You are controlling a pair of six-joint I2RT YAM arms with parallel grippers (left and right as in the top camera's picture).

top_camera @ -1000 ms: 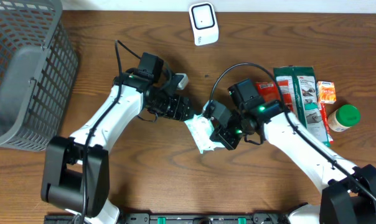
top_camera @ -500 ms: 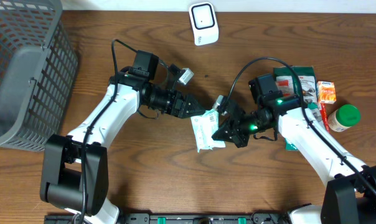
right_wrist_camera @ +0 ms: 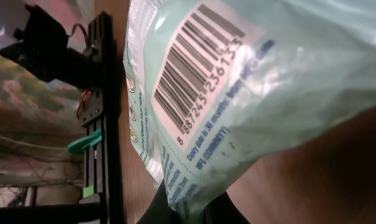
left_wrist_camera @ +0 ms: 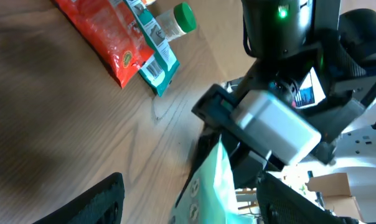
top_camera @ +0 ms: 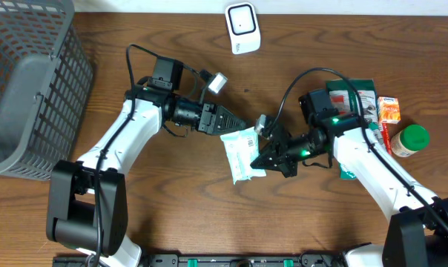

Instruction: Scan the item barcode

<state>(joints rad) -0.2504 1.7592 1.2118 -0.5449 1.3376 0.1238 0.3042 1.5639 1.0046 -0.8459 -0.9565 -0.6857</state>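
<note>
A pale green packet (top_camera: 242, 152) hangs well above the table's middle, with my right gripper (top_camera: 264, 160) shut on its right edge. In the right wrist view its barcode (right_wrist_camera: 191, 68) faces the camera, and the fingers (right_wrist_camera: 191, 208) pinch the bottom seam. My left gripper (top_camera: 234, 125) stands open at the packet's upper left corner. In the left wrist view the packet's edge (left_wrist_camera: 214, 186) rises between the two wide-apart black fingers (left_wrist_camera: 98, 200), touching neither. The white scanner (top_camera: 241, 28) stands at the table's far edge, apart from both arms.
A grey wire basket (top_camera: 27, 89) fills the left side. At the right lie green and red packets (top_camera: 355, 104), a small orange pack (top_camera: 389, 110) and a green-lidded jar (top_camera: 410, 140). The right arm's grey camera housing (left_wrist_camera: 275, 124) sits close in front of my left gripper.
My right arm has lifted the packet slightly and turned it. My left arm has straightened toward the packet's corner. Neither gripper's opening has changed.
</note>
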